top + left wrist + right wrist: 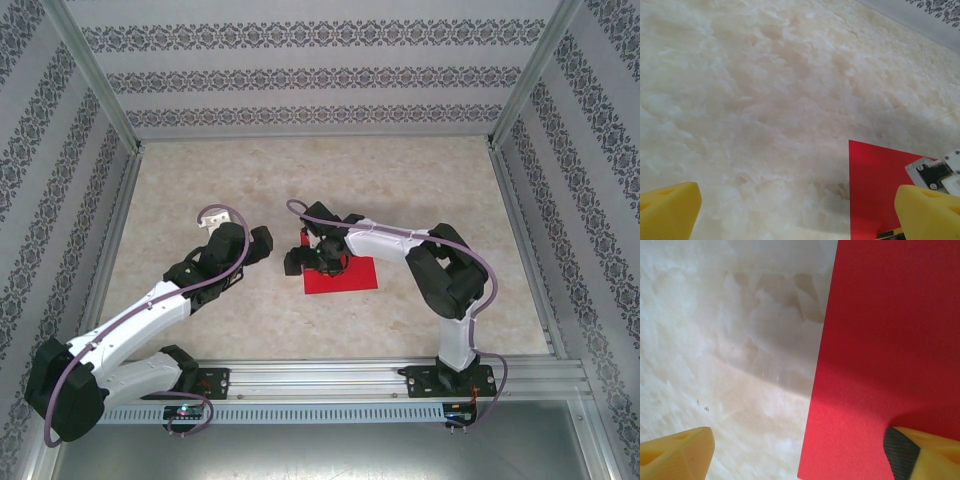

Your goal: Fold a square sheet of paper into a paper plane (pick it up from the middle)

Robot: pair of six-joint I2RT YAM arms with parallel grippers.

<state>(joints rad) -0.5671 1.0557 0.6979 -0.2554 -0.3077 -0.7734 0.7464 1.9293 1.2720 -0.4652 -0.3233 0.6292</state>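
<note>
The square sheet of paper (345, 277) is bright red and lies flat on the marble-patterned table (300, 180), a little right of centre. My right gripper (312, 262) hangs low over its left edge and is open. In the right wrist view the right gripper (805, 455) straddles that edge of the red sheet (890, 340), with one yellow fingertip (927, 452) over the paper and the other over bare table. My left gripper (265, 243) is open just left of the sheet. In the left wrist view the left gripper (800, 212) holds nothing, and the red sheet (877, 190) lies by its right finger.
Patterned walls and aluminium frame posts (95, 75) enclose the table on three sides. A metal rail (330, 375) carrying both arm bases runs along the near edge. Part of the right arm's wrist (935, 172) shows beyond the left gripper's right finger.
</note>
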